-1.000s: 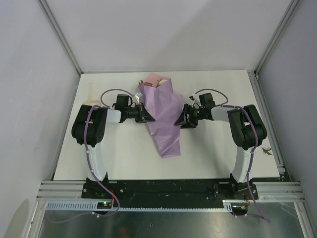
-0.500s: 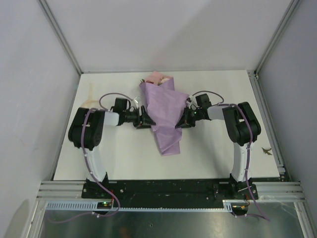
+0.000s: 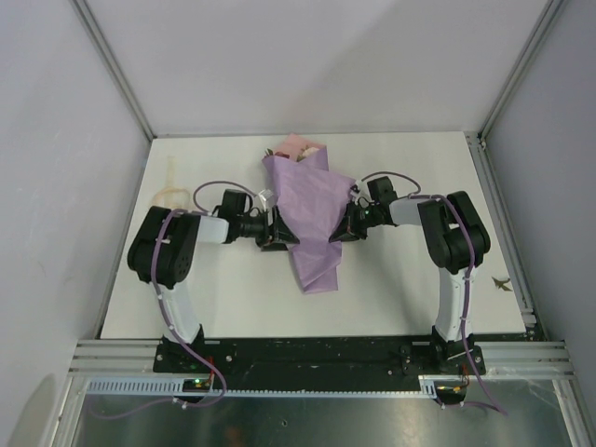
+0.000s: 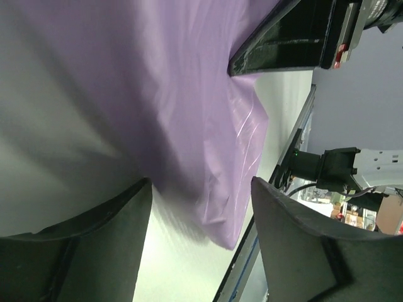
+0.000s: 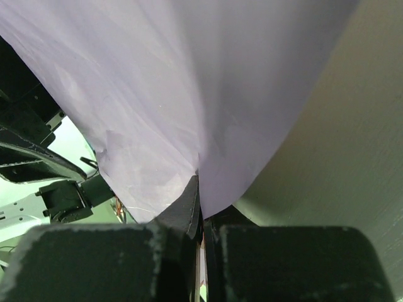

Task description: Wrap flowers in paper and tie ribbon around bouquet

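Observation:
The lilac-purple paper (image 3: pixel 310 216) lies folded into a long cone in the middle of the table, with the flowers (image 3: pixel 296 149) showing as pink heads at its far end. My right gripper (image 3: pixel 339 227) is shut on the paper's right edge (image 5: pixel 208 189), which is pinched between its fingers. At the cone's left side my left gripper (image 3: pixel 279 233) stands open, its fingers (image 4: pixel 94 239) apart with the paper's edge (image 4: pixel 220 189) in front of them. The ribbon lies at the table's left side.
The white table (image 3: pixel 400 289) ends at a metal rail near the arm bases. Grey walls close in the left, right and far sides. A small dark mark (image 3: pixel 503 282) lies near the table's right edge.
The left gripper has opened and let go of the paper's left side, shifting slightly toward the near side. The right gripper has moved in and shut on the paper's right edge.

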`<control>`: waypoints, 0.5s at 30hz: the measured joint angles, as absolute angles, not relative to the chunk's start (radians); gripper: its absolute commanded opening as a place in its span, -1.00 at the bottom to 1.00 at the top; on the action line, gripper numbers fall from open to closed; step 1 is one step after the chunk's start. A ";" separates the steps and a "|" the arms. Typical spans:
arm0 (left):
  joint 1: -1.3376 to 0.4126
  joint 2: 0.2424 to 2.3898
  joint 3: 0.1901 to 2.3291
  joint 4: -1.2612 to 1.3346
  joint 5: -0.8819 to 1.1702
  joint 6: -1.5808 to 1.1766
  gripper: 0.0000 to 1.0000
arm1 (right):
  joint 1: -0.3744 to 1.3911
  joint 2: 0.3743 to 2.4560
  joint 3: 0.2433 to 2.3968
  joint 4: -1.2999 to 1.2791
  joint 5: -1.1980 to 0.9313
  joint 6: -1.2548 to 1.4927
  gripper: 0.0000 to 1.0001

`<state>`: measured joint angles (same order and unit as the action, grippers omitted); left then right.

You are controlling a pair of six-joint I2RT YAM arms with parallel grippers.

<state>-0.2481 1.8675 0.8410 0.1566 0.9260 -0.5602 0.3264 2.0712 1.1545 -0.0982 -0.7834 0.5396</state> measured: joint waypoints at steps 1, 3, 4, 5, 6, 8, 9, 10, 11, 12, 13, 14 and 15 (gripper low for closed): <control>-0.258 1.881 0.853 0.167 0.923 -0.572 0.24 | 0.327 2.071 1.155 -0.100 -0.785 0.538 -1.00; -0.276 1.900 0.868 0.192 0.919 -0.588 0.01 | 0.328 2.071 1.155 -0.102 -0.785 0.538 -1.00; -0.282 1.905 0.869 0.202 0.916 -0.599 -0.14 | 0.328 2.071 1.155 -0.104 -0.785 0.538 -1.00; -0.285 1.909 0.870 0.208 0.913 -0.609 -0.33 | 0.328 2.071 1.156 -0.108 -0.785 0.538 -1.00; -0.286 1.912 0.870 0.212 0.910 -0.615 -0.47 | 0.329 2.071 1.156 -0.113 -0.785 0.537 -1.00; -0.274 1.913 0.869 0.216 0.899 -0.626 -0.52 | 0.330 2.071 1.157 -0.127 -0.788 0.537 -1.00; -0.259 1.913 0.869 0.220 0.896 -0.628 -0.31 | 0.331 2.071 1.157 -0.132 -0.791 0.534 -1.00; -0.240 1.913 0.869 0.223 0.894 -0.629 -0.05 | 0.332 2.071 1.157 -0.138 -0.794 0.531 -1.00; -0.218 1.913 0.869 0.225 0.895 -0.629 0.13 | 0.334 2.071 1.157 -0.144 -0.797 0.530 -1.00; -0.194 1.913 0.869 0.227 0.895 -0.626 0.31 | 0.336 2.071 1.157 -0.150 -0.801 0.527 -1.00; -0.177 1.911 0.868 0.227 0.894 -0.629 0.47 | 0.337 2.071 1.157 -0.154 -0.803 0.527 -1.00; -0.150 1.904 0.865 0.227 0.895 -0.620 0.61 | 0.339 2.071 1.157 -0.156 -0.805 0.527 -1.00; -0.131 1.888 0.855 0.225 0.895 -0.619 0.69 | 0.339 2.071 1.157 -0.157 -0.806 0.527 -1.00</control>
<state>-0.1307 1.8881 0.8551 0.2253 0.8948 -0.6193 0.3389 2.0712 1.1572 -0.1574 -0.8059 0.5266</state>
